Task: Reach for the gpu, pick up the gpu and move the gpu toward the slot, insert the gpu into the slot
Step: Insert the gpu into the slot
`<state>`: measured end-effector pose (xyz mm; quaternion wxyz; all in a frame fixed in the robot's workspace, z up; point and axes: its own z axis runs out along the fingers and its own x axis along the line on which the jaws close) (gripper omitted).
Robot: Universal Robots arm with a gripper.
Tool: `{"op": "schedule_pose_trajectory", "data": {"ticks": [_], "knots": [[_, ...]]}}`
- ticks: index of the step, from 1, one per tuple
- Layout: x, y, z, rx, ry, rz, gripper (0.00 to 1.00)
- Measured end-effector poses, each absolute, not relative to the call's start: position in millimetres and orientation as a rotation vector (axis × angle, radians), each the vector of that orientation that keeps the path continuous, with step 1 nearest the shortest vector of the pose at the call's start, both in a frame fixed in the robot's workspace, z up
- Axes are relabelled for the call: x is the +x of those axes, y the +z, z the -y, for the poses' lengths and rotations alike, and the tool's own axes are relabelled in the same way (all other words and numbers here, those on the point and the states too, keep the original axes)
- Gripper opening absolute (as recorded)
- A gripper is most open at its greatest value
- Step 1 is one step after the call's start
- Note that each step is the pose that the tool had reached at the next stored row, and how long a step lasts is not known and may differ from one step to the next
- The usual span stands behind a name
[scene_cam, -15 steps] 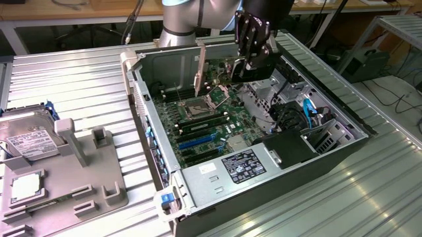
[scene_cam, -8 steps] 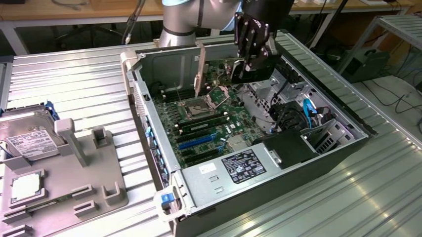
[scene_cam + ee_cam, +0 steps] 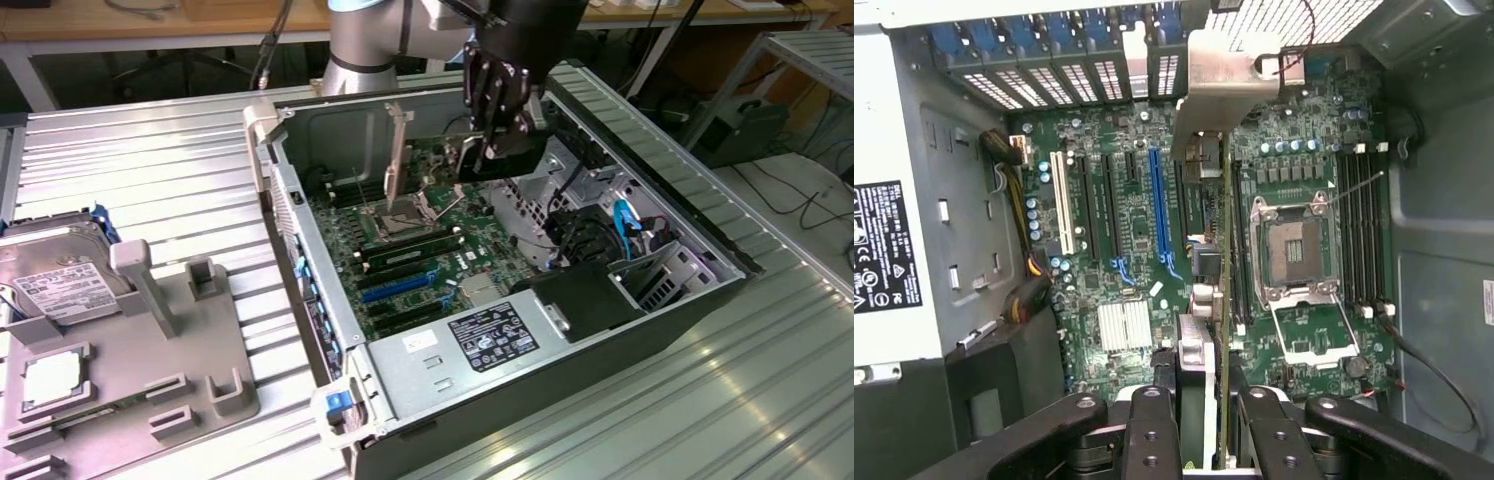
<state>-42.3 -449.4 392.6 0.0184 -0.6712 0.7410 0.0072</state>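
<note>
Green gpu (image 3: 1225, 240), clamped edge-on in the jaws, runs parallel to the blue slot (image 3: 1157, 210), bracket farthest out.

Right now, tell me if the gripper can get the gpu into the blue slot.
Probably yes. The gripper holds the gpu upright above the board; the slot lies bare, nothing plugged in. The card hangs beside it, toward the processor socket.

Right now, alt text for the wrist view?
The gripper holds the gpu edge-on above the motherboard in an open computer case. The card hangs between the blue slot and the open processor socket, not seated in the slot.
</note>
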Motion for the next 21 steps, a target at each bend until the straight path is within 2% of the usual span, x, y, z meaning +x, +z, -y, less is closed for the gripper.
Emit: {"op": "schedule_pose_trajectory", "data": {"ticks": [21], "knots": [[-47,370,453,-2.116,0.031,-2.284,0.28]]}}
